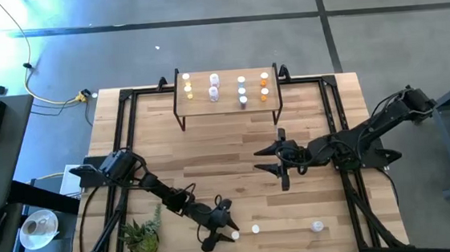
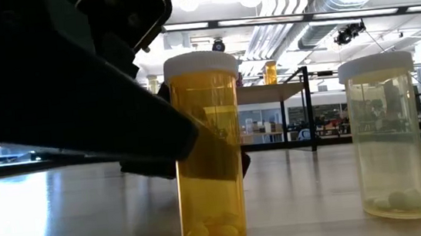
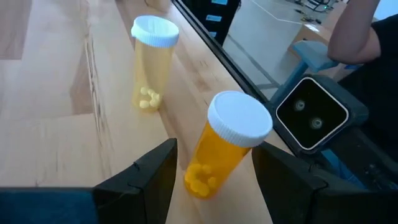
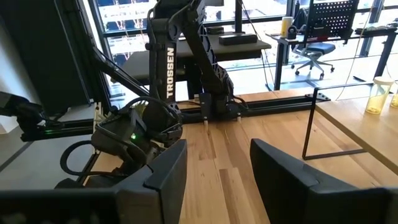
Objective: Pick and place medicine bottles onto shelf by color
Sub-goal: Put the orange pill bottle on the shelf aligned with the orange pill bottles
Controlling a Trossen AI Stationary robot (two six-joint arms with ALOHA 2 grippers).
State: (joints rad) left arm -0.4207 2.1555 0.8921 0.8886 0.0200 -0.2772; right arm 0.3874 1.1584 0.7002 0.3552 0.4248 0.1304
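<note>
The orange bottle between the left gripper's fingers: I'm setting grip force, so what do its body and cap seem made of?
The orange bottle looks like translucent amber plastic, smooth and glossy: pills show through its wall. Its cap seems opaque white plastic, matte, with a ridged edge. The left gripper is open around it.

- Both arms are dark, nearly black, built from slim jointed links; the left arm (image 1: 145,184) and right arm (image 1: 355,140) look alike.
- White "TROSSEN" lettering runs down the left arm's upright link (image 4: 169,68).
- A small green light glows on its wrist.
- The left gripper (image 3: 211,171) has broad, flat, matte black fingers.
</note>
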